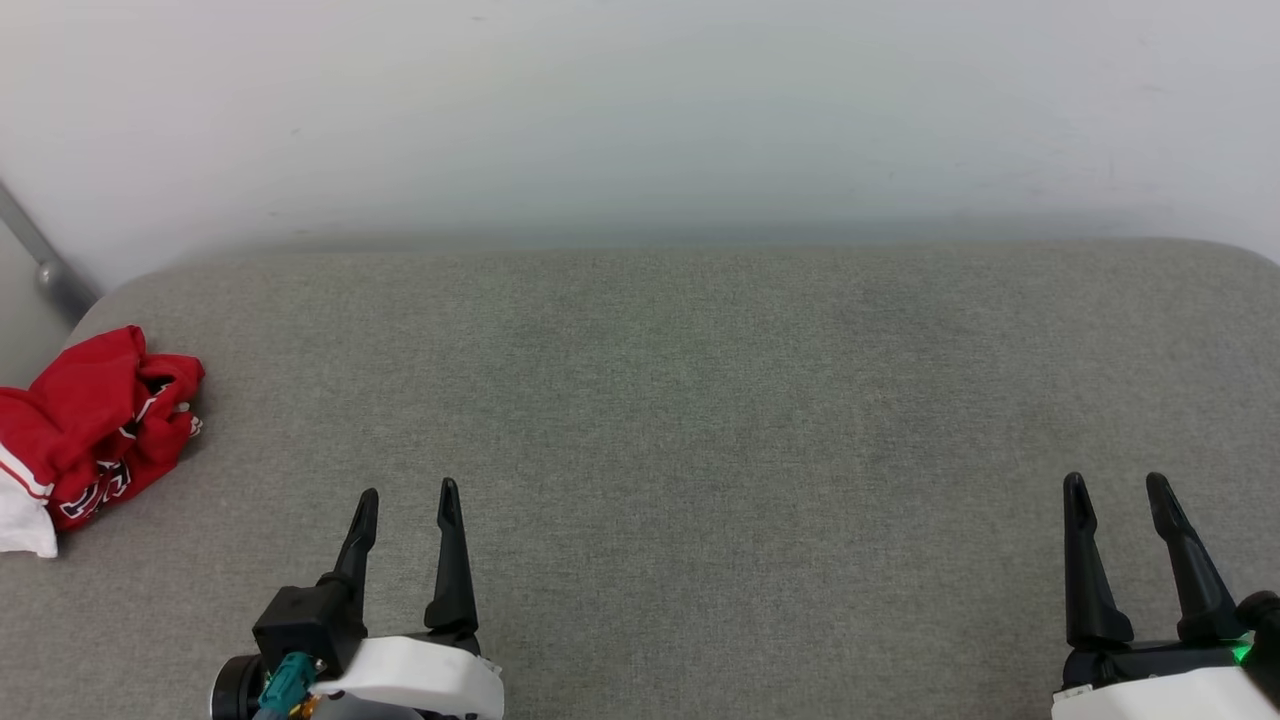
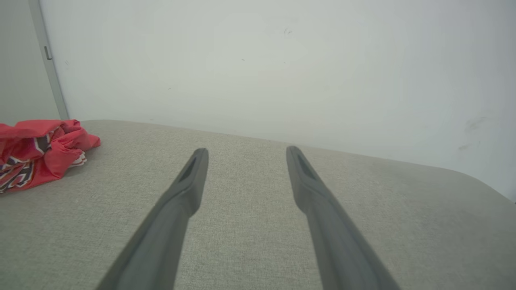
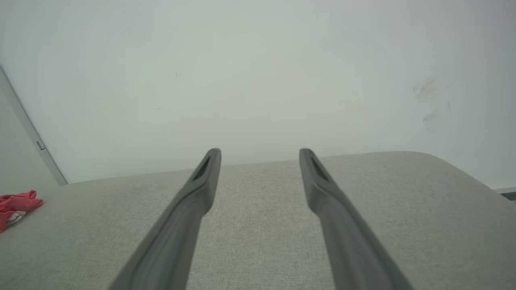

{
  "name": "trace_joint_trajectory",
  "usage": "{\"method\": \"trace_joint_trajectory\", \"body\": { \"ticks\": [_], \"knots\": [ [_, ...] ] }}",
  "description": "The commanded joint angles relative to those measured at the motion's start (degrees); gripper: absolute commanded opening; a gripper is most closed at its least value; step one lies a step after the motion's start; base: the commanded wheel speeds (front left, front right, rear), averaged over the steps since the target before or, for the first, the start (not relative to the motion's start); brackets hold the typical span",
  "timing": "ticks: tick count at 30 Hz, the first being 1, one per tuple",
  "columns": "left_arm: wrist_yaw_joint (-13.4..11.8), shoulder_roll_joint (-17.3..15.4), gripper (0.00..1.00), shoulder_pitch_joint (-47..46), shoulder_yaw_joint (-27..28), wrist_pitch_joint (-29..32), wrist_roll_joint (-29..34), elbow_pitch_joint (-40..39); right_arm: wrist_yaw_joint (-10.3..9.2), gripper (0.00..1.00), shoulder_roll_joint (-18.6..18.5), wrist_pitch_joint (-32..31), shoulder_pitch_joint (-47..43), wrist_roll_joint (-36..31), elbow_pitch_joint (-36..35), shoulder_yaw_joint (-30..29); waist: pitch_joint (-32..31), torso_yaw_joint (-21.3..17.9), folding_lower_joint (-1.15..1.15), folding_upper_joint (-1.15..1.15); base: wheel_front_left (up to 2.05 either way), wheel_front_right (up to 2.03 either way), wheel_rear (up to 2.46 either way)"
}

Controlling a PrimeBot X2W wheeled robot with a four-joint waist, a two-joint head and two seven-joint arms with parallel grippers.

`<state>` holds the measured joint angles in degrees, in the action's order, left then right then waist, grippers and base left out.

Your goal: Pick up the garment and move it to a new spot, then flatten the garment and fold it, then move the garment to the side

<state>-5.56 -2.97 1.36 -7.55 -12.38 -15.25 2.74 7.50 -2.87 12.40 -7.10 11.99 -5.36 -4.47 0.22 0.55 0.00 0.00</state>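
Garment [image 1: 95,430] crumpled, left edge of grey surface [image 1: 700,450], long axis near-left to far-right. Left gripper [image 1: 405,497], right gripper [image 1: 1117,485]: spread, empty.

Jaws apart over grey fabric [image 3: 258,245], garment [image 3: 17,203] far left.

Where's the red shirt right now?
Head view: the garment lies crumpled at the far left edge of the grey padded surface, left of the open left gripper, not touching it.
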Motion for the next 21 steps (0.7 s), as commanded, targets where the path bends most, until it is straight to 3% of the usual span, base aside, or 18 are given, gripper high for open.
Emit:
{"method": "trace_joint_trajectory", "body": {
  "ticks": [1, 21],
  "knots": [
    [0.06, 0.04, 1.0, 0.33, -0.21, -0.49, 0.96, -0.52, -0.01, 1.0, -0.02, 0.43, -0.46, -0.73, -0.65, 0.12, -0.01, 0.01, 0.0, 0.0, 0.0, 0.0, 0.0],
    [-0.66, 0.1, 1.0, 1.89, -1.07, -2.58, 6.08, 0.31, -0.02, 1.0, 0.0, 2.55, -2.6, -3.71, 0.13, 0.71, -0.15, 0.31, 0.0, 0.0, 0.0, 0.0, 0.0]
  ]
}}
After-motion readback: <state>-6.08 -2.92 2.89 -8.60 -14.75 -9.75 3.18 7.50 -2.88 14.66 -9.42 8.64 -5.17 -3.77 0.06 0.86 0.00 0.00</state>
